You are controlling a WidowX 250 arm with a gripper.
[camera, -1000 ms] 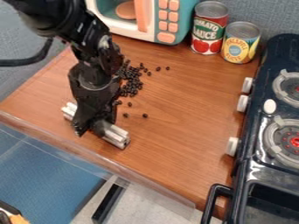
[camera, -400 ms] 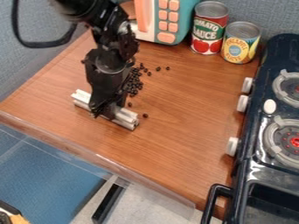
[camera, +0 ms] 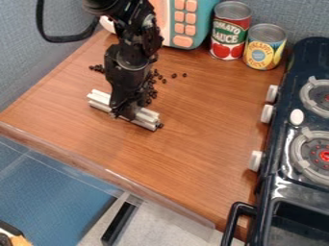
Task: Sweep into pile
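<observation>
Hanging near beans [camera: 152, 94], the arm [camera: 126, 65] seemingly grips a ridged bar [camera: 147, 120].

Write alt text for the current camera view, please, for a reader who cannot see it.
A black robot gripper holds a ridged silver bar at a wooden counter, with small dark beans scattered mostly behind the bar. A toy microwave and two food cans stand at the back, with a toy stove on the right.

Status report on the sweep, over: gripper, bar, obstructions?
Gripper clamped on silver bar. Dark beads scattered beyond bar, unswept. Stray bead at bar's picture-right end, might slip past.
</observation>
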